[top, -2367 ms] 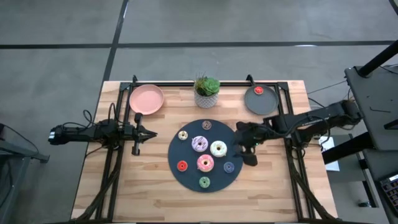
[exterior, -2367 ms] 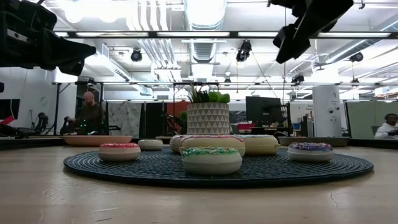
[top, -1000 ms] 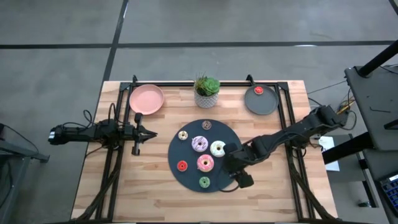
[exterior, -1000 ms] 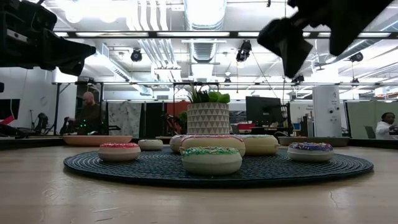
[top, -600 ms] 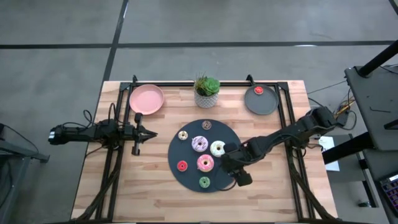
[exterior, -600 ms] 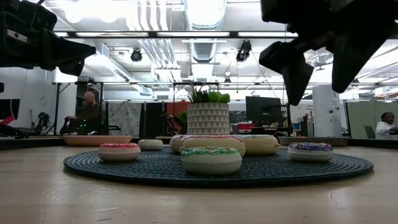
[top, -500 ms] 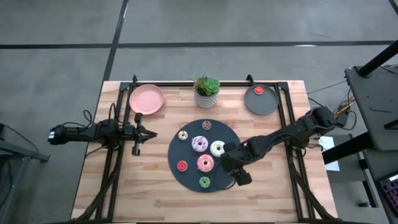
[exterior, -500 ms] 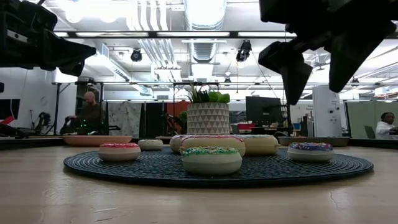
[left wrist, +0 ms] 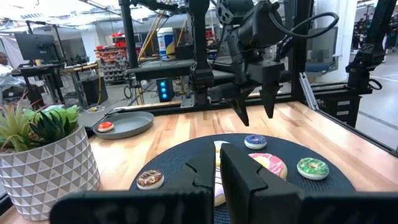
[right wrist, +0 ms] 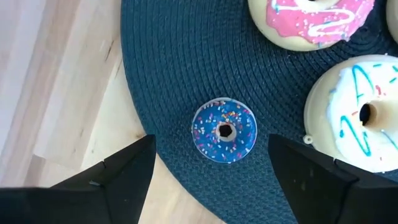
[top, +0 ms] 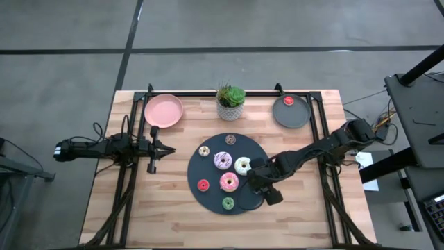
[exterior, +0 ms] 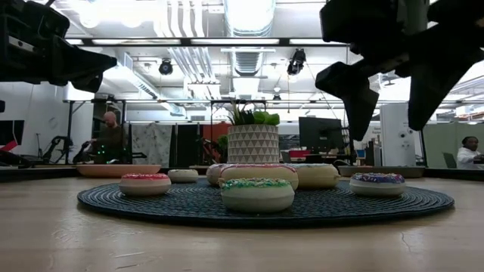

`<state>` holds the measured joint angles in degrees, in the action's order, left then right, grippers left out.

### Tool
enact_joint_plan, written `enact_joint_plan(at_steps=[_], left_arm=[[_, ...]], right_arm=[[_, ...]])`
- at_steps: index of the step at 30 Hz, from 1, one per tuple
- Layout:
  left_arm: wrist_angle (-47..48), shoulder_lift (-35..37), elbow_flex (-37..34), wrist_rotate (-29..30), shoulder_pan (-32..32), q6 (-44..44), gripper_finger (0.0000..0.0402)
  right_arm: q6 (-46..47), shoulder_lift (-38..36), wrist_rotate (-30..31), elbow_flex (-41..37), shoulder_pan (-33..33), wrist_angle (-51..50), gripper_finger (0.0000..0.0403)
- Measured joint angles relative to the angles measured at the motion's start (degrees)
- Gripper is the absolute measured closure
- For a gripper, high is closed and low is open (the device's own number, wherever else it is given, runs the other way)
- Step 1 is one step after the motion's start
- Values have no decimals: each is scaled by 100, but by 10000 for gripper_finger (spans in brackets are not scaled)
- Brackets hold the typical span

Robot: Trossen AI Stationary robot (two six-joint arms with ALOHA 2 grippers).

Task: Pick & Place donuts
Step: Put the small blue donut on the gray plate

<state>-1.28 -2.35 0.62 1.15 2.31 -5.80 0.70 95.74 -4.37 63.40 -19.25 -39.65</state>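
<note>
Several small toy donuts lie flat on a dark round woven mat point(top: 210, 170): purple-white point(top: 223, 160), white point(top: 243, 165), pink point(top: 229, 182), red point(top: 203, 185) and green point(top: 228, 203). A blue donut point(right wrist: 224, 130) lies near the mat's right edge. My right gripper point(right wrist: 211, 143) hangs open over it, pointing steeply down. One finger stands on each side and touches nothing. Another red donut point(top: 288, 101) lies on the grey plate point(top: 295, 117). My left gripper point(top: 166, 148) waits shut at the table's left, level.
A pink plate point(top: 164, 111) stands at the far left and a potted plant point(top: 231, 102) at the far middle. A brown donut point(top: 230, 139) and a cream one point(top: 205, 151) lie on the mat's far side. Black frame rails run along both table sides.
My right gripper has come down toward the blue donut and tipped a little steeper, its fingers staying apart. The donuts and my left arm have kept still.
</note>
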Motion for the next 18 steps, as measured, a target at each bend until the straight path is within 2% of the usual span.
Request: enact_joint_plan(at_steps=[18], left_arm=[[0,-16,0,-2,-2,1,402]], right_arm=[[-288,325,31,130,-37,0,106]])
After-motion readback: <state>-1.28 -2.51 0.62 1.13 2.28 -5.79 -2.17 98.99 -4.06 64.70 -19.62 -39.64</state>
